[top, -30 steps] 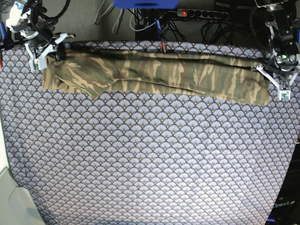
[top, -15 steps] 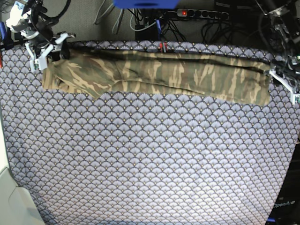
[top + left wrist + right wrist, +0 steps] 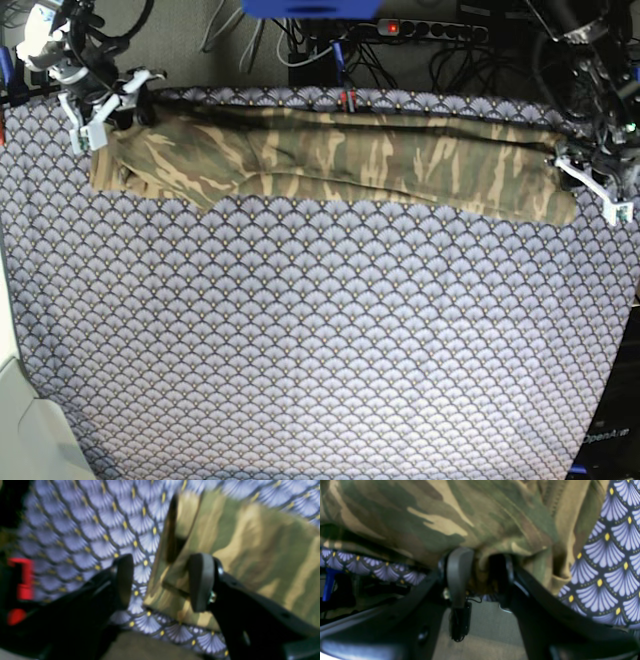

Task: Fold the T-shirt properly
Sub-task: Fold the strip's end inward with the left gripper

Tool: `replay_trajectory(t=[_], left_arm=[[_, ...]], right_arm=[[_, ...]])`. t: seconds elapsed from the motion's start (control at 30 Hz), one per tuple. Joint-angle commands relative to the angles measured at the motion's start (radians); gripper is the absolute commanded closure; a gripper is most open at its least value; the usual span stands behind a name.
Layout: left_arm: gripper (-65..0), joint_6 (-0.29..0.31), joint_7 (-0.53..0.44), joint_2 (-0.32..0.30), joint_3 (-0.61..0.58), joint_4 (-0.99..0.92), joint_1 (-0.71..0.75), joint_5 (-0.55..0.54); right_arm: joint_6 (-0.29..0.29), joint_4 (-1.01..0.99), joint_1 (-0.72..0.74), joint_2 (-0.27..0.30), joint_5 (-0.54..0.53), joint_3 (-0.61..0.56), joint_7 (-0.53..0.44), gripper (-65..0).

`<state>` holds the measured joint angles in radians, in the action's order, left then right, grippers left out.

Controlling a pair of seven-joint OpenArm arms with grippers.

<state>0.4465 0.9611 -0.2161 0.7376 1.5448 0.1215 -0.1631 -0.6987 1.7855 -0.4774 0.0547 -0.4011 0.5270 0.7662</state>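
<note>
Both grippers spread: left gripper [image 3: 160,582] at T-shirt [image 3: 330,160] corner, right gripper [image 3: 480,577] around bunched edge.

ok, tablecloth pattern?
Purple scallop fans with small yellow dots on the tablecloth; right wrist view shows it best.

Left wrist view is motion-blurred throughout; in the right wrist view, bunched T-shirt [image 3: 475,525] cloth hides the right gripper [image 3: 480,562] fingertips, so contact or grip there cannot be confirmed.

One T-shirt [image 3: 340,160] (camouflage), one tablecloth [image 3: 320,340].
</note>
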Motion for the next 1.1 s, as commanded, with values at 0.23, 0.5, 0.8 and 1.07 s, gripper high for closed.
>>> replay_trajectory(t=[0.23, 0.5, 0.8, 1.07], left_arm=[[-34.7, 0.001, -0.029, -0.021, -0.042, -0.111, -0.061, -0.006], [-34.7, -0.012, -0.031, -0.021, -0.059, -0.163, -0.064, -0.006], [-34.3, -0.005, -0.032, -0.047, -0.056, -0.278, -0.062, -0.008], [-28.6, -0.001, -0.063, -0.042, -0.057, -0.326, -0.053, -0.013]], right_arm=[[0.001, 0.014, -0.002, 0.009, -0.017, 0.003, -0.014, -22.0], [0.001, 0.014, -0.002, 0.01, -0.017, 0.003, -0.014, -21.9], [0.001, 0.014, -0.001, 0.026, -0.017, 0.005, -0.014, -21.9], [0.001, 0.014, -0.001, 0.038, -0.017, 0.006, -0.014, -21.9]])
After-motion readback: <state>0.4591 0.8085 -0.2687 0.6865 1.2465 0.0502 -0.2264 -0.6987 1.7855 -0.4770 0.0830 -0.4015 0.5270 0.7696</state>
